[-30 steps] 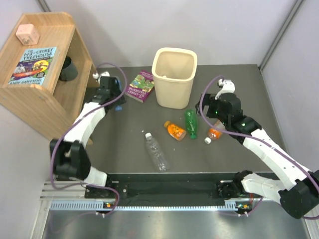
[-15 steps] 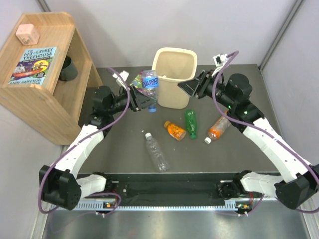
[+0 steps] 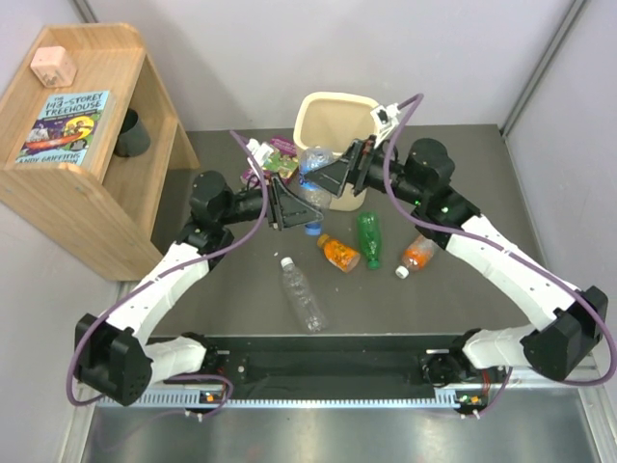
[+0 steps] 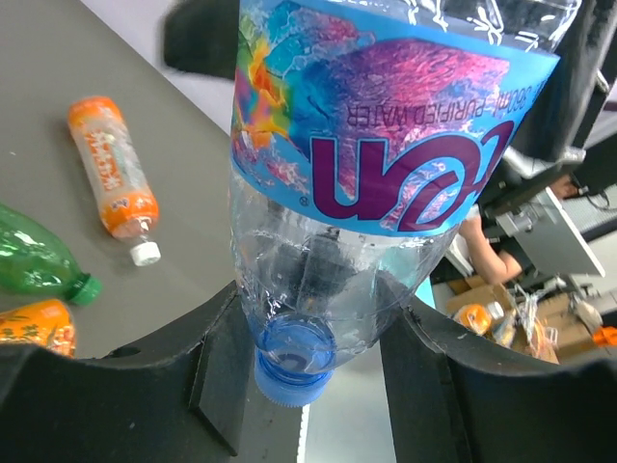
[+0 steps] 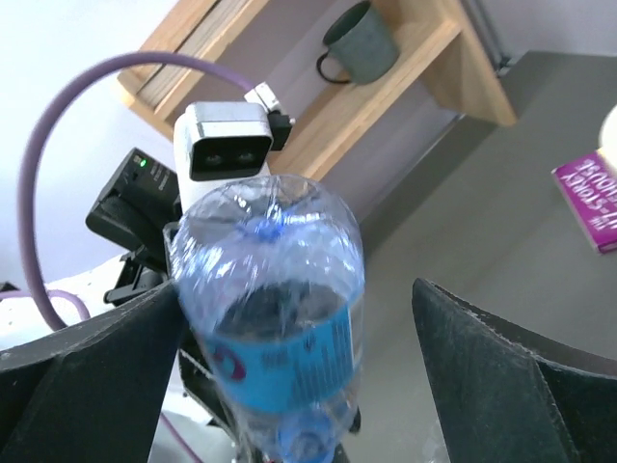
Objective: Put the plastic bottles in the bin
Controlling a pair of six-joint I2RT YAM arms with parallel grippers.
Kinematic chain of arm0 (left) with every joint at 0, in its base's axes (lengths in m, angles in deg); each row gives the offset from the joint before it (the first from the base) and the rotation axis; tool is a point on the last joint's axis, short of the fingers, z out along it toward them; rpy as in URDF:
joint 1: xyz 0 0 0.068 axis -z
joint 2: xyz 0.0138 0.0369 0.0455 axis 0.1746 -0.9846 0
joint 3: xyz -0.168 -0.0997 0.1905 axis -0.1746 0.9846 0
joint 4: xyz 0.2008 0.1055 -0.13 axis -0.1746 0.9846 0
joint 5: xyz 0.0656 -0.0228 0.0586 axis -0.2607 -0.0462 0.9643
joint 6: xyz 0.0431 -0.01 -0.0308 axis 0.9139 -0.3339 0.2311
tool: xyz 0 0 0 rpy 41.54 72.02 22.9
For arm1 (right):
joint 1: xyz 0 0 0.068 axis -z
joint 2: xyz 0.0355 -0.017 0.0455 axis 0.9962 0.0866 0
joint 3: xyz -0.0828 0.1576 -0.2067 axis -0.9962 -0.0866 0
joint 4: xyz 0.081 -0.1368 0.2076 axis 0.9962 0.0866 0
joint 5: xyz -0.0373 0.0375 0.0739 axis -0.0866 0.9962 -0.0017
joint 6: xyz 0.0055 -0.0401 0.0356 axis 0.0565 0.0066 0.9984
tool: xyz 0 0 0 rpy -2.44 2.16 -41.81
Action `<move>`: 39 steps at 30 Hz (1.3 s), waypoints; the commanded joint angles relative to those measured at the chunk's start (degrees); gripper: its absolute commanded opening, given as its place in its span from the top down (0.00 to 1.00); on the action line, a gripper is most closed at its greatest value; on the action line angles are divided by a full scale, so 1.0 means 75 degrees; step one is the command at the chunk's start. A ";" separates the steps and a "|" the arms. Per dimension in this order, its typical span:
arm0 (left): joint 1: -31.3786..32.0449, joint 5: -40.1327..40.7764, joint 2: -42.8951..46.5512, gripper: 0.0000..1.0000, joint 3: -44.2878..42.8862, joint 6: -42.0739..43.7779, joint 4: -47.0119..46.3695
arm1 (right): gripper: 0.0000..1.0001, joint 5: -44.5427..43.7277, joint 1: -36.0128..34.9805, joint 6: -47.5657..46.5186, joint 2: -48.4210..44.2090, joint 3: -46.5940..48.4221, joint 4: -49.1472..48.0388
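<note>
A clear plastic bottle with a blue label and blue cap (image 3: 313, 183) hangs cap-down in front of the bin (image 3: 310, 104). My left gripper (image 3: 292, 208) is shut on it near the neck; in the left wrist view the bottle (image 4: 366, 145) fills the space between the fingers (image 4: 222, 367). My right gripper (image 3: 334, 176) is open around the same bottle's (image 5: 275, 318) base end, with a wide gap on its right side. On the table lie two orange bottles (image 3: 339, 253) (image 3: 416, 254), a green bottle (image 3: 369, 239) and a clear bottle (image 3: 303, 294).
A wooden shelf (image 3: 77, 154) stands at the left with a dark cup (image 3: 132, 135) inside and a book on top. A purple book (image 3: 282, 147) lies beside the bin, partly hidden by the arms. Both arms cross in front of the bin.
My left gripper picked up the blue-label bottle at the back left and carried it right, in front of the bin. My right arm swung left and its open jaws now straddle the bottle.
</note>
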 commanded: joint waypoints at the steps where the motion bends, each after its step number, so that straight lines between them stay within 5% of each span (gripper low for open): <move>1: 0.0217 -0.0214 0.0021 1.00 -0.0059 0.0318 -0.0119 | 0.00 0.0031 -0.0364 -0.0067 0.0220 0.0328 -0.0299; 3: 0.0229 -0.0179 0.0033 1.00 -0.0036 0.0424 -0.0001 | 0.06 0.0031 -0.0423 -0.0114 0.0279 0.0339 -0.0288; 8: 0.0218 0.0137 0.0138 0.92 -0.0012 0.0762 0.0630 | 0.60 -0.0401 -0.0470 -0.0219 0.0034 0.0129 -0.0218; 9: 0.0217 0.0463 0.0162 0.77 -0.0070 0.0903 0.0888 | 0.67 -0.0484 -0.0470 -0.0254 -0.0083 0.0129 -0.0182; 10: 0.0229 0.0686 0.0185 0.47 -0.0221 0.1044 0.1551 | 0.81 -0.0577 -0.0470 -0.0405 -0.0130 0.0175 -0.0031; 12: 0.0206 0.1201 0.0255 0.24 -0.0375 0.1420 0.2118 | 0.94 -0.0812 -0.0470 -0.0593 -0.0154 0.0489 0.0227; 13: 0.0217 0.1703 0.0279 0.01 -0.0468 0.1479 0.2341 | 1.00 -0.0906 -0.0412 -0.0780 -0.0119 0.0666 0.0367; 20: -0.0110 0.3394 0.0490 0.01 -0.0352 0.1350 0.3418 | 1.00 -0.2858 0.0618 -0.1484 0.0559 0.2681 0.1130; 26: -0.0111 0.3876 0.0560 0.01 -0.0247 0.2099 0.4194 | 1.00 -0.5100 0.0819 -0.3100 0.2340 0.5270 0.2021; 36: -0.0111 0.4919 0.1146 0.01 0.0690 0.2768 0.5121 | 1.00 -0.6438 0.0831 -0.4473 0.4424 0.5437 0.0990; 37: -0.0111 0.4896 0.1158 0.01 0.0749 0.2745 0.5132 | 0.92 -0.6357 0.0831 -0.4462 0.4579 0.5484 0.1001; 38: -0.0111 0.4873 0.1204 0.01 0.0866 0.2722 0.5144 | 0.72 -0.6298 0.0831 -0.4450 0.4684 0.5496 0.1013; 39: -0.0111 0.4884 0.1240 0.01 0.0913 0.2710 0.5144 | 0.29 -0.6286 0.0831 -0.4380 0.4790 0.5461 0.1002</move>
